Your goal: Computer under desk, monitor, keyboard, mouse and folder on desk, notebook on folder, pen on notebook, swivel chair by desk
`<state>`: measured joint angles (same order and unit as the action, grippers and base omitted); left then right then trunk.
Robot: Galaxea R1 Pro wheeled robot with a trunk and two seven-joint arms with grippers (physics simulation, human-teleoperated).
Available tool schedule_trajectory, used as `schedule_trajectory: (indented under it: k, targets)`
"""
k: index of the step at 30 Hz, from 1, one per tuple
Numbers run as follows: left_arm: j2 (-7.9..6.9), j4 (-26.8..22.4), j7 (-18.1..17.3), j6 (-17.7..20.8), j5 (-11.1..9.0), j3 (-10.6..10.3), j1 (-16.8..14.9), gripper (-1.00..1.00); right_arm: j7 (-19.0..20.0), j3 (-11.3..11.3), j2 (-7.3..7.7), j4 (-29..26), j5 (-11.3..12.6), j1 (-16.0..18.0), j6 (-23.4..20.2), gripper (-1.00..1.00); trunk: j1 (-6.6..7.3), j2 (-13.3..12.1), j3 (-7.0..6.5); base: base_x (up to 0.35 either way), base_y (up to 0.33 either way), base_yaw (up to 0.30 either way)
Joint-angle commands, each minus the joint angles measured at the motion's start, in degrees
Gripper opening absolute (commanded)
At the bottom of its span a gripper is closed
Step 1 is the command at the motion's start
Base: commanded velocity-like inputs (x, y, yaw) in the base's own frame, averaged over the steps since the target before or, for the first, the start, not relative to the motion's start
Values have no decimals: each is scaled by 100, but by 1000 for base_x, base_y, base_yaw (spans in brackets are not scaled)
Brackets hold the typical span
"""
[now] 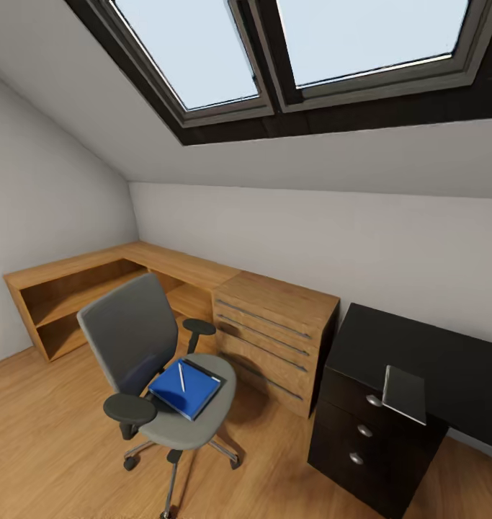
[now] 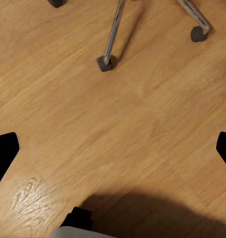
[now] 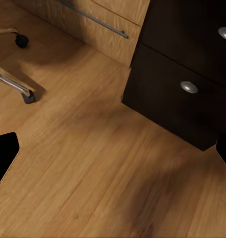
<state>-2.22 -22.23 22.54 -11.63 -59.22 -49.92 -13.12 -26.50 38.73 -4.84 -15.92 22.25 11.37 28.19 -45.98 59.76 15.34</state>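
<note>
The swivel chair (image 1: 130, 339) stands on the wood floor left of the black desk (image 1: 433, 353). On its grey seat lies the blue folder (image 1: 182, 393) with the pen (image 1: 181, 376) on top of it. A thin grey rectangle, by its look the notebook (image 1: 404, 393), lies on the desk's front edge above the drawers. My left gripper (image 2: 113, 151) hangs open over bare floor near the chair's chrome leg (image 2: 113, 34). My right gripper (image 3: 113, 153) is open above the floor in front of the desk's drawer unit (image 3: 187, 87). The computer, monitor, keyboard and mouse are out of view.
A light-wood drawer chest (image 1: 274, 339) stands between the chair and the desk. A low L-shaped wooden shelf (image 1: 73, 288) runs along the left walls. Skylights (image 1: 202, 50) sit in the sloped ceiling. Open floor (image 1: 44, 447) lies at the front left.
</note>
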Motion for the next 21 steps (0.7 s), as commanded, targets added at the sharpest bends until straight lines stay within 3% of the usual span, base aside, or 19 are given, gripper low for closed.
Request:
schedule_trajectory:
  k: [1, 9, 21]
  targets:
    - [-6, -10, 34, -64, -57, -48, -6, 100, -31, 49, 5, 1, 43, 4, 20, 100, 0, 5, 7, 0, 0, 290]
    - [-7, -10, 39, -212, -63, -45, -6, 100, -31, -36, 136, 2, 43, 5, 20, 100, 0, 5, 6, 0, 0, 291]
    - [-7, -10, 40, -217, -63, -45, -6, 100, -31, -252, 151, 2, 43, 6, 20, 100, 0, 5, 20, 0, 0, 291]
